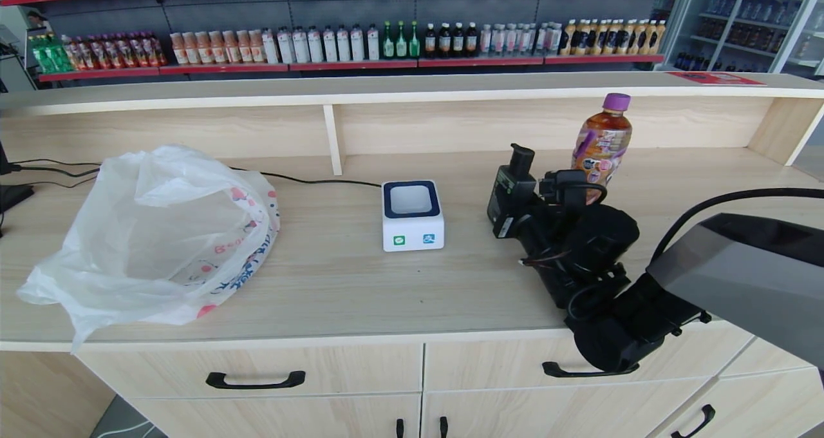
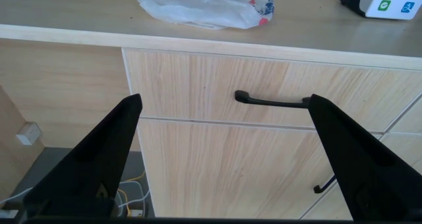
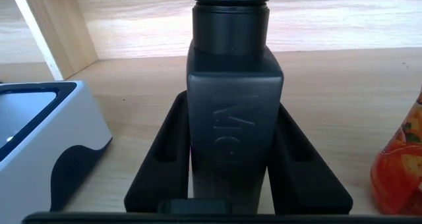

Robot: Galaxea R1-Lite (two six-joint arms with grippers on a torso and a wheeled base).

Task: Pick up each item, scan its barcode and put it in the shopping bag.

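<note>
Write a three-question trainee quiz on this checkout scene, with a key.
1. True or false: the right gripper is shut on a dark bottle.
2. Which thing stands on the counter between the shopping bag and the right gripper? A) white scanner B) cash tray C) basket
3. Fill in: the orange drink bottle standing behind the right gripper has a ____ cap.

Key: 1 true; 2 A; 3 purple.
</note>
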